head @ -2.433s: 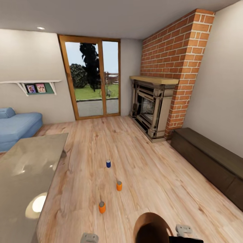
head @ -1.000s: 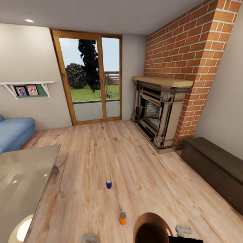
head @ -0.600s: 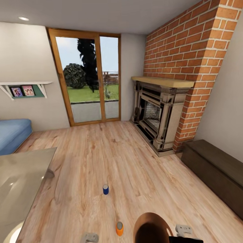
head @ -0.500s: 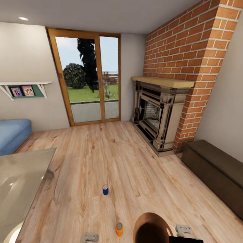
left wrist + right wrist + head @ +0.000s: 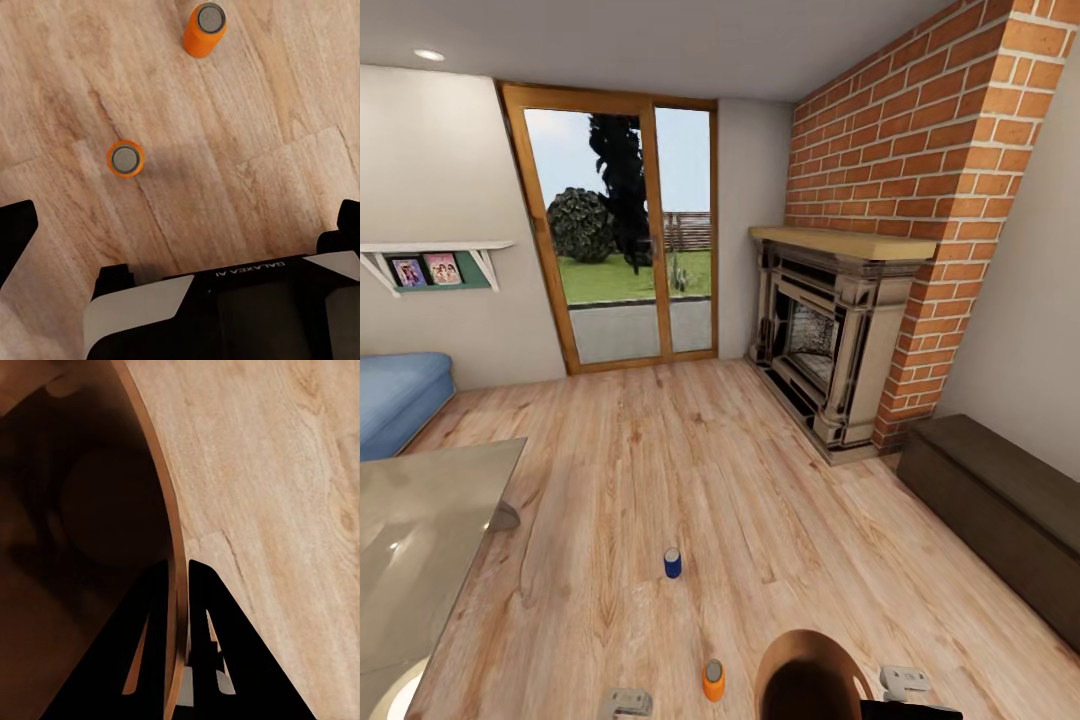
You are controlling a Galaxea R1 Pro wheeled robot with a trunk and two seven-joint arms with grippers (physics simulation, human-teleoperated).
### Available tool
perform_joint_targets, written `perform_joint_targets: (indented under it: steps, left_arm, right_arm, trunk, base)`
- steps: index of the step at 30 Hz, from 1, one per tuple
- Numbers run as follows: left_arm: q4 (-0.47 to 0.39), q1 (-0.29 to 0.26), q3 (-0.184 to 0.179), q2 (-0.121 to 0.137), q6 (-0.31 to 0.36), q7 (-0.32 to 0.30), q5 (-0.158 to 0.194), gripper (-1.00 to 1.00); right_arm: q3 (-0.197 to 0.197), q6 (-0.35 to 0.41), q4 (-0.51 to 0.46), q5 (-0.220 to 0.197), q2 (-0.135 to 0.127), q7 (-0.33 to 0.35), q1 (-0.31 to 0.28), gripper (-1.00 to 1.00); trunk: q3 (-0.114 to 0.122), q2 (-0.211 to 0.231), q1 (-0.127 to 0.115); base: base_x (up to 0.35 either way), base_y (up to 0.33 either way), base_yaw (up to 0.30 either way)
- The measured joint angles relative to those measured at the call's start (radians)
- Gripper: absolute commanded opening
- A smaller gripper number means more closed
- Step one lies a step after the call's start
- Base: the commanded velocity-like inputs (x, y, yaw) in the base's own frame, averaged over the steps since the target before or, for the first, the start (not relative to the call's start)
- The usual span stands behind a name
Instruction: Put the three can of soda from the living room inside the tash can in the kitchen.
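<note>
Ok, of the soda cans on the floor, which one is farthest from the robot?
The dark blue soda can. In the head view it stands farther out on the wood floor, toward the glass doors, while the orange soda can sits nearer the robot.

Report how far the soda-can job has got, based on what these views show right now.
Done: no can is binned; the brown inside of the round tapered bin looks empty. In hand: the right gripper is clamped on the bin's rim. Left: the dark blue can and two orange cans stand on the wood-plank floor; the left gripper holds nothing.
</note>
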Motion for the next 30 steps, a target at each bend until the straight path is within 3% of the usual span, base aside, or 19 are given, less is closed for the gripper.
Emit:
perform_joint_targets:
  steps: [30]
  left_arm:
    - [0.003, 0.000, 0.000, 0.000, -0.002, 0.001, -0.001, 1.00]
  right_arm:
    - [0.001, 0.000, 0.000, 0.001, 0.003, -0.003, 0.000, -1.00]
  trunk:
    - [0.000, 0.000, 0.000]
  base:
    - [0.008, 0.012, 0.000]
